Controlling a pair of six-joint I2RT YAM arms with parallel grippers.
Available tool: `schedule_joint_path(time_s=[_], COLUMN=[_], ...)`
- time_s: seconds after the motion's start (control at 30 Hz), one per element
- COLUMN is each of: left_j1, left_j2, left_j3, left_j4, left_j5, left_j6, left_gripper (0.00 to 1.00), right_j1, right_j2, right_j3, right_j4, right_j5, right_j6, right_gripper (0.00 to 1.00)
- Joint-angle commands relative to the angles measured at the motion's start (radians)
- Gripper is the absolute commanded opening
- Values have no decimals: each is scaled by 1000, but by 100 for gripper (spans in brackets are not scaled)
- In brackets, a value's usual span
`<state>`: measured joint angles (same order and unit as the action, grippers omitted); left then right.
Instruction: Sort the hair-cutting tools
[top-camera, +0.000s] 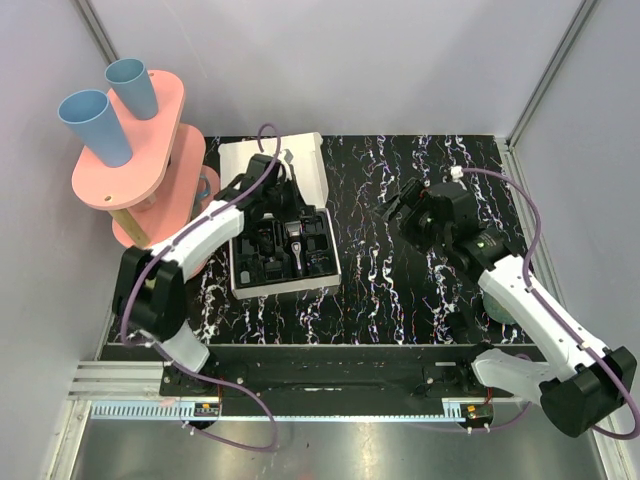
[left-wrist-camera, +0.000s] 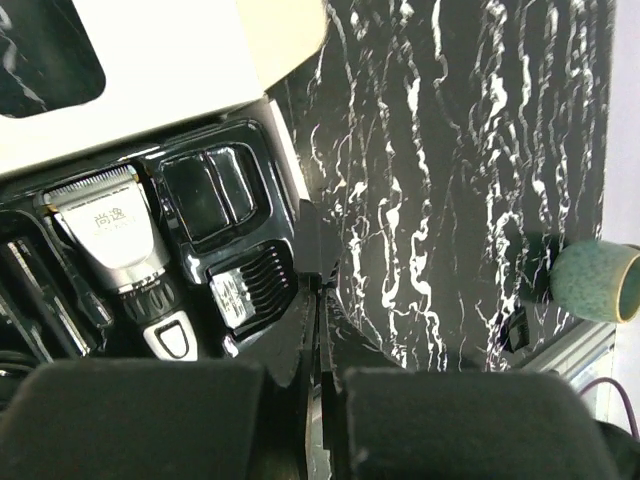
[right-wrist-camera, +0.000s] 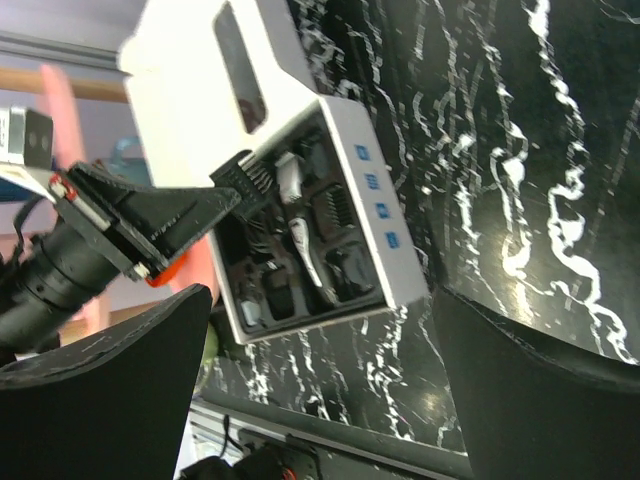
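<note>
The white box (top-camera: 240, 285) holds a black moulded tray with the hair-cutting tools in it. The slim clipper with a grey head (left-wrist-camera: 112, 238) lies in its slot, also seen from above as the clipper (top-camera: 297, 245) and from the right wrist as the clipper (right-wrist-camera: 306, 238). A black comb attachment (left-wrist-camera: 250, 287) sits beside it, below an empty compartment (left-wrist-camera: 205, 190). My left gripper (left-wrist-camera: 318, 285) is shut over the tray's right edge, with another black comb attachment between its fingers; from above, the left gripper (top-camera: 283, 203) hovers over the tray's back. My right gripper (right-wrist-camera: 320, 400) is open above bare table, right of the box; from above, the right gripper (top-camera: 398, 203) is empty.
The box's white lid (top-camera: 300, 160) lies folded back behind the tray. A dark teal bowl (left-wrist-camera: 596, 283) stands near the right arm, partly hidden in the top view. A pink two-level stand (top-camera: 140, 150) with two blue cups (top-camera: 95, 125) is at the back left.
</note>
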<state>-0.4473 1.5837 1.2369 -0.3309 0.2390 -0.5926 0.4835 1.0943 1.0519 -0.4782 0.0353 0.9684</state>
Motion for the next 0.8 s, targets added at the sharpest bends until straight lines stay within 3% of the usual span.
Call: schedule_joint_path(time_s=[0.0,0.2,0.77], left_j1=[39,68,94], left_j2=[131,229,305], left_j3=[98,154,136], left_j4=[-49,-36,27], left_j5=[169,217,243], left_j6=[-4,-33,-87], left_gripper=[0,0,0], right_j1=[-2,-2,-2], right_j2=[-28,-63,-70], right_j3=[-30,-72,-87], right_j4=[-45,-56,-59], right_j5=[17,37,26], right_j6=[-31,-34,-51], right_gripper=[100,100,99])
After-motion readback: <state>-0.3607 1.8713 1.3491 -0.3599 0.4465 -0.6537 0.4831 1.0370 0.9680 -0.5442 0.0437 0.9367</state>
